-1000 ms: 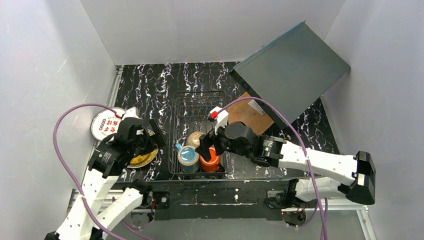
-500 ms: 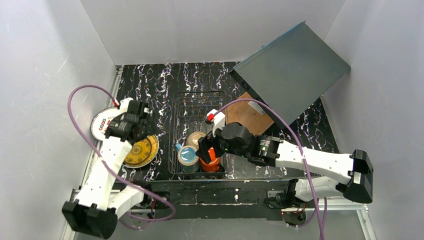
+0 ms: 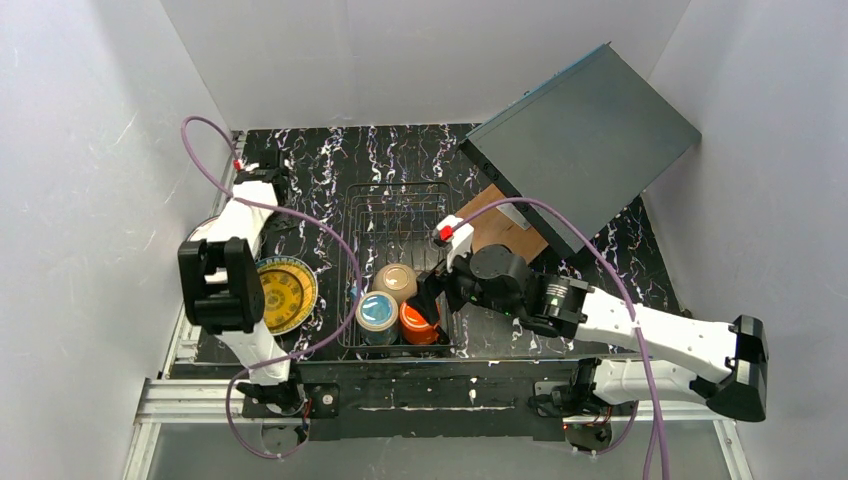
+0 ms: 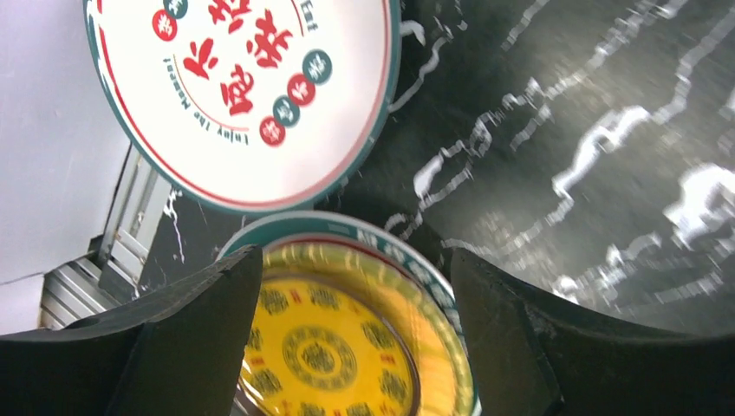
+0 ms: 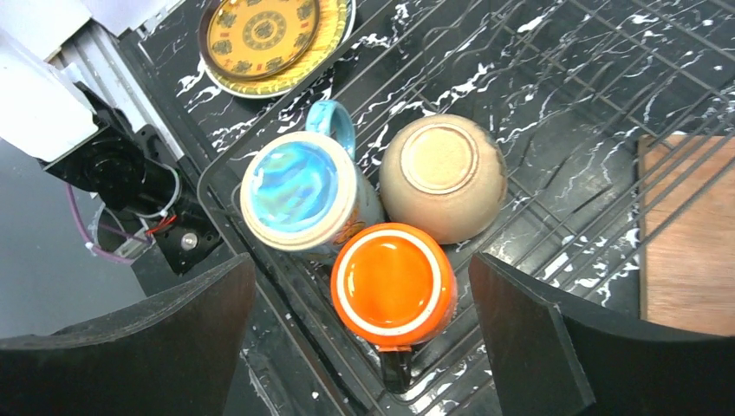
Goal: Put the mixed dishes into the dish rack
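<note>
The dish rack holds the orange mug, the blue patterned mug and the white-and-tan bowl, all bottom up at its near end. My right gripper hangs open above the orange mug, touching nothing. The yellow ornate plate lies flat on the table left of the rack. The white plate with coloured marks lies beyond it by the left wall. My left gripper is open and empty, low over the table near both plates.
The large grey slanted panel leans at the far right, with the brown wooden board under its near edge, right of the rack. White walls close in on both sides. My left arm hides most of the white plate from above.
My left arm has swung down and toward the far left, away from the yellow plate, which stays flat on the table. My right gripper has drawn back slightly above the orange mug.
</note>
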Controlling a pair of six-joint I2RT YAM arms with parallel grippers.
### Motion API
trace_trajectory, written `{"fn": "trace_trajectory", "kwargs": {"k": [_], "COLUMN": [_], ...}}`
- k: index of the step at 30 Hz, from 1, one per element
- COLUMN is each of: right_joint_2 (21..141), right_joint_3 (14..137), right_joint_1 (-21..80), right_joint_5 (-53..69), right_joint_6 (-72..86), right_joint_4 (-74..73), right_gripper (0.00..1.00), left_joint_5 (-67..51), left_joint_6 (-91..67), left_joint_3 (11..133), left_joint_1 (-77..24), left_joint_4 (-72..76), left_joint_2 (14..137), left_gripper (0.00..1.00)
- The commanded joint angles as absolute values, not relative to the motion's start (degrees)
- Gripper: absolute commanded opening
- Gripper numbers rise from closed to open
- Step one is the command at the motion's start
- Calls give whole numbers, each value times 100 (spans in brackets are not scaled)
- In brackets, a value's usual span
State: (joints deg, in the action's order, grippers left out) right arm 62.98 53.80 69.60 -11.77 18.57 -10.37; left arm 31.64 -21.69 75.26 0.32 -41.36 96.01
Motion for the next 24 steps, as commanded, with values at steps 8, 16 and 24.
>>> {"fn": "trace_trajectory", "kwargs": {"k": [8,16,24], "right_joint_2": [5846,6063,6172], "right_joint_3": [5224,5326,5399], "right_joint_1": [6621,6602,6583], "right_joint_5": [-1139,-993,-874], "right_joint_6": [1582,1726,1788], "right_joint_4": [-854,-861,-788], "right_gripper": [100,100,100], "left_joint_5": [3568,3578,3608], "left_joint_6": [-1254,-1083,-891], "left_joint_3": [7802,8237,8266], "left_joint_1": [462,530,630], "left_joint_4": [-3532,-3696,-3647], "left_joint_2": [10690,11302,11533], "left_gripper": [64,49,39]}}
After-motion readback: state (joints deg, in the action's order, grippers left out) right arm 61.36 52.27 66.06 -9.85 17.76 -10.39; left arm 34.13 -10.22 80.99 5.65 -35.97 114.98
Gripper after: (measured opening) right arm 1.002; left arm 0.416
